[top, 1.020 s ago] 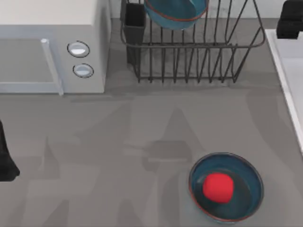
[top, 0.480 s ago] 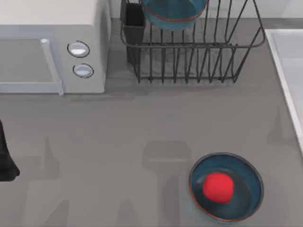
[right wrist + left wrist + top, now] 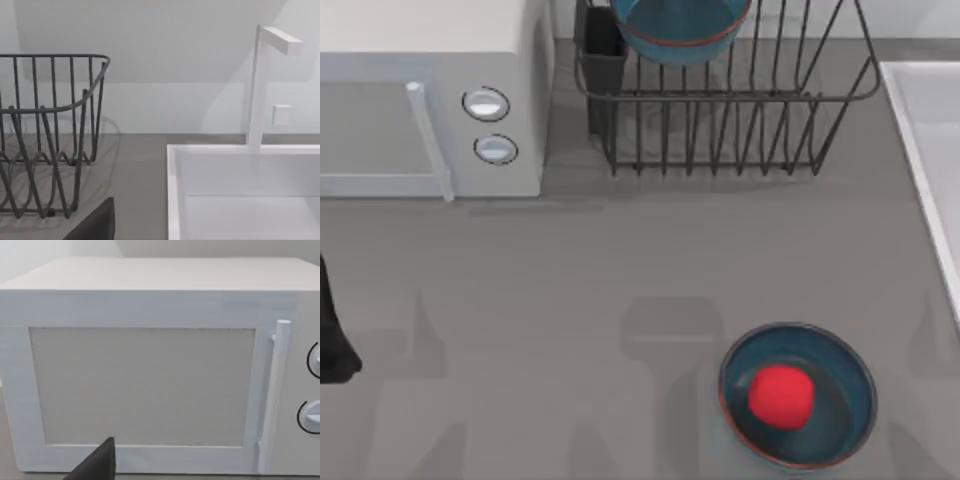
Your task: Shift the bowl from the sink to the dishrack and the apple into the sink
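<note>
Right tool (image 3: 96, 224) has pulled away from the top view's upper right corner by the sink (image 3: 932, 150) and now faces the sink and dishrack (image 3: 740, 120). You can't tell if it's apart or together. Bowl (image 3: 680, 28) sits in the dishrack beside the utensil cup (image 3: 604, 40), so that half looks done. Apple (image 3: 781, 396) hasn't moved: it lies in the wider dark blue bowl (image 3: 845, 425) on the table (image 3: 570, 300), well apart from the sink, likely next. Left tool (image 3: 97, 466) is parked at the table's left, facing the microwave (image 3: 430, 90); state can't be told.

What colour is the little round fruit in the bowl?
Bright red: the small round apple sits in the wide dark blue bowl, best in the top view.
</note>
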You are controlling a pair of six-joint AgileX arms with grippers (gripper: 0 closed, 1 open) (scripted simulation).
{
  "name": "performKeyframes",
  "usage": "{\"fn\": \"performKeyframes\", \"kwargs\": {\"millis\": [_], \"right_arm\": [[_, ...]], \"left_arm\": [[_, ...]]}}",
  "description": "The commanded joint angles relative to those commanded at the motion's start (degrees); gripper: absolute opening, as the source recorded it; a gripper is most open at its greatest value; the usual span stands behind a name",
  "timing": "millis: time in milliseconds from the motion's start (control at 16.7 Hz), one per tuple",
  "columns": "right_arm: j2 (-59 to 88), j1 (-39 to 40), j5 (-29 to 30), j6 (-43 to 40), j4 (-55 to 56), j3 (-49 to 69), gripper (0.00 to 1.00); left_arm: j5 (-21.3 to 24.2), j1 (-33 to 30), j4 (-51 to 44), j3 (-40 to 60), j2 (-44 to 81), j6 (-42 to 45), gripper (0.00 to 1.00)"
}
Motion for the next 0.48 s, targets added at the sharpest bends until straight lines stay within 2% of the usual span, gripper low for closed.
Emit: {"fn": "performKeyframes", "kwargs": {"millis": [480], "right_arm": [[0.01, -0.27, -0.26, -0.19, -0.35, -0.34, 1.0]], "left_arm": [[0.0, 0.0, 0.0, 0.0, 0.0, 0.0, 1.0]]}}
